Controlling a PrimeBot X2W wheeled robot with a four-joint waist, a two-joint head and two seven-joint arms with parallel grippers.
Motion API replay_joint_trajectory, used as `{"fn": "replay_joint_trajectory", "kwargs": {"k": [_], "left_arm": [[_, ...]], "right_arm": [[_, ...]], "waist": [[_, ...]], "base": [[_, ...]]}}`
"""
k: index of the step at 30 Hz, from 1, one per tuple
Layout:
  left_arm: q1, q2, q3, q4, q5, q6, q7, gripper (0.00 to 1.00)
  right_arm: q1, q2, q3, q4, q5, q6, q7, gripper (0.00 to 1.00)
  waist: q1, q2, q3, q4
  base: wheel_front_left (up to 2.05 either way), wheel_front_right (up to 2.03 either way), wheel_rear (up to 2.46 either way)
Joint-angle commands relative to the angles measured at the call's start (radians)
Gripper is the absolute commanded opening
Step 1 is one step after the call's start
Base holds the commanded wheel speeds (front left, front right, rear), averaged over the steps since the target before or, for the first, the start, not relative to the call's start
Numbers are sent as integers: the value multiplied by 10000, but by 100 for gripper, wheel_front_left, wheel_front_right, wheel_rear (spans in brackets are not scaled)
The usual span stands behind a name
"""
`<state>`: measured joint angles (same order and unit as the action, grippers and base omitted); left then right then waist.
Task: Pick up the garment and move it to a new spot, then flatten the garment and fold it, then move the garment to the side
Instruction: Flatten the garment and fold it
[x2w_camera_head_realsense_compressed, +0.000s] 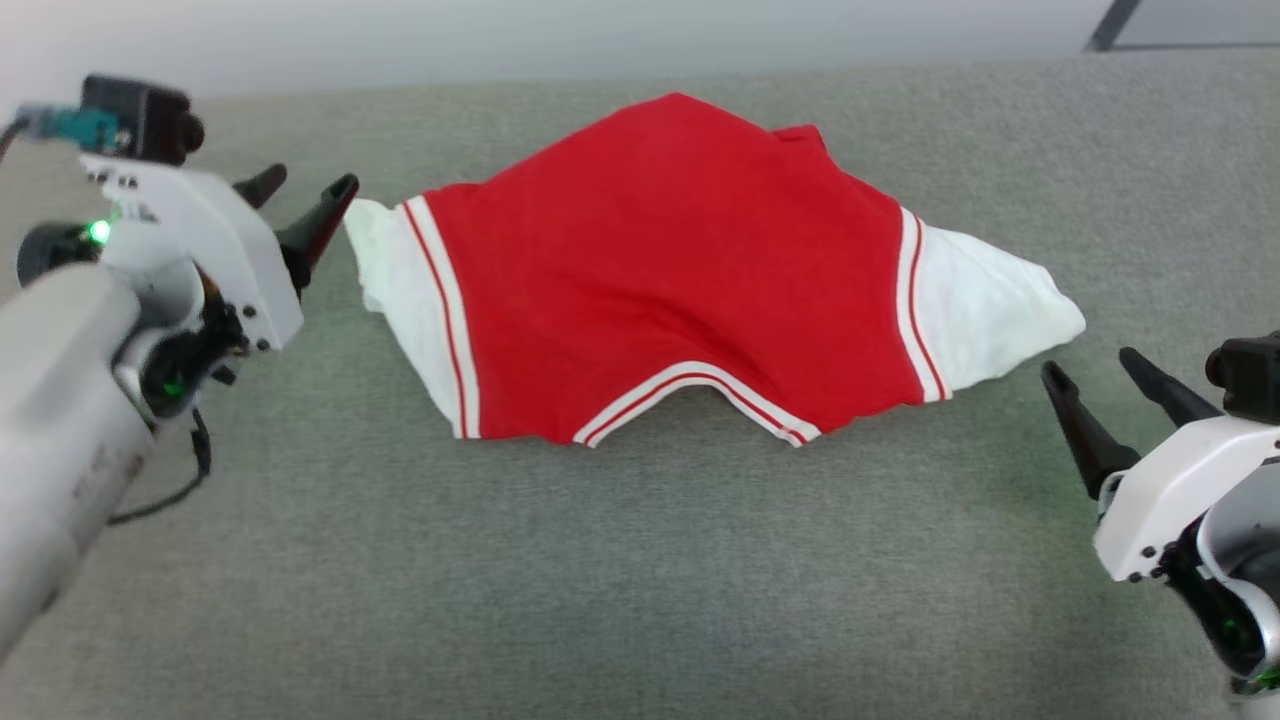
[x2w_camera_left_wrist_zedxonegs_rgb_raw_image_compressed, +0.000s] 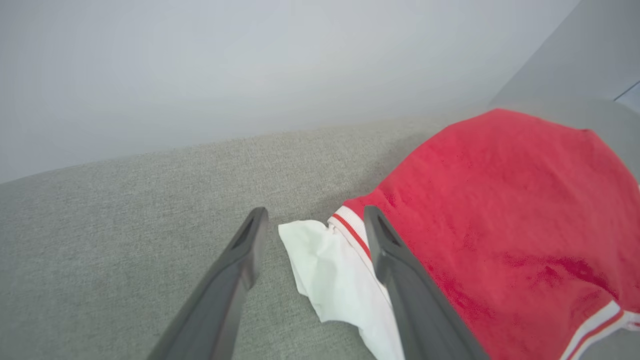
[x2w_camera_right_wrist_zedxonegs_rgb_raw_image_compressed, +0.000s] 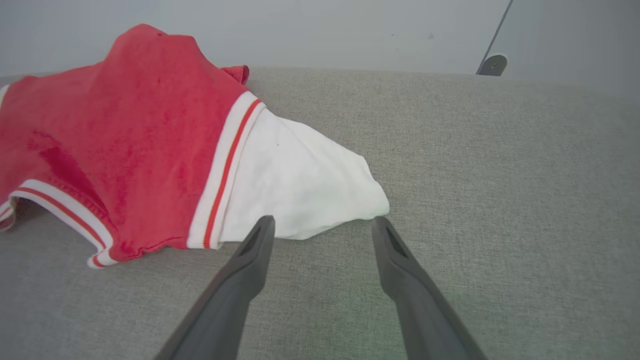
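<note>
The garment (x2w_camera_head_realsense_compressed: 670, 270), a red T-shirt with white sleeves and striped trim, lies spread but rumpled on the grey surface, collar toward me. My left gripper (x2w_camera_head_realsense_compressed: 300, 190) is open just beside the tip of the left white sleeve (x2w_camera_left_wrist_zedxonegs_rgb_raw_image_compressed: 325, 270), nothing held between its fingers. In the left wrist view the garment (x2w_camera_left_wrist_zedxonegs_rgb_raw_image_compressed: 500, 215) lies right of that sleeve tip. My right gripper (x2w_camera_head_realsense_compressed: 1100, 365) is open a little short of the right white sleeve (x2w_camera_right_wrist_zedxonegs_rgb_raw_image_compressed: 300, 185), whose tip lies just beyond the fingertips (x2w_camera_right_wrist_zedxonegs_rgb_raw_image_compressed: 262, 230). The garment's red body (x2w_camera_right_wrist_zedxonegs_rgb_raw_image_compressed: 125, 115) humps up in the middle.
A grey fabric-covered surface (x2w_camera_head_realsense_compressed: 640, 580) stretches wide in front of the garment. A pale wall (x2w_camera_head_realsense_compressed: 500, 40) runs along its far edge, and a dark bar (x2w_camera_head_realsense_compressed: 1110, 25) stands at the far right corner.
</note>
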<state>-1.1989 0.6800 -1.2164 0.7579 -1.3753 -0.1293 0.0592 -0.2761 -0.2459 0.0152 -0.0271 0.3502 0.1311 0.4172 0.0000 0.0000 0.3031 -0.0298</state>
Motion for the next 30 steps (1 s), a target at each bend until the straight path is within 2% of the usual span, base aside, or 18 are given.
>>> {"fn": "replay_joint_trajectory", "kwargs": {"k": [1,6,11,15,20,24,30], "left_arm": [[340,47,146,-182,-98,-16,-576,100],[1414,57,330,-714,167,41,-2671,100],[2483,60,721,-1489,872,759,-3226,100],[3650,139,2439,-2795,2051,1597,-3223,100],[5724,21,4699,-4718,3820,2573,-3229,100],[7145,-234,5853,-5936,4947,2977,-3231,100],[8261,-569,6774,-6989,5830,3007,-3230,100]], "right_arm": [[-142,-203,50,72,-39,-7,129,100],[-194,-888,336,244,18,-8,585,100],[67,-1681,718,142,143,-8,1098,100],[58,-2769,1426,-105,223,-8,1704,100],[-550,-4681,3120,-351,661,-8,2311,100],[-1322,-5756,4192,-45,1186,-8,2422,100],[-2454,-6592,5708,855,1660,-8,2328,100]], "waist": [[0,0,-255,279],[0,0,-512,679],[0,0,-666,1074],[0,0,-646,1325],[0,0,-555,1633],[0,0,-425,1936],[0,0,-110,2410]], "base": [[0,0,0],[0,0,0],[0,0,0],[0,0,0],[0,0,0],[0,0,0],[0,0,0]]}}
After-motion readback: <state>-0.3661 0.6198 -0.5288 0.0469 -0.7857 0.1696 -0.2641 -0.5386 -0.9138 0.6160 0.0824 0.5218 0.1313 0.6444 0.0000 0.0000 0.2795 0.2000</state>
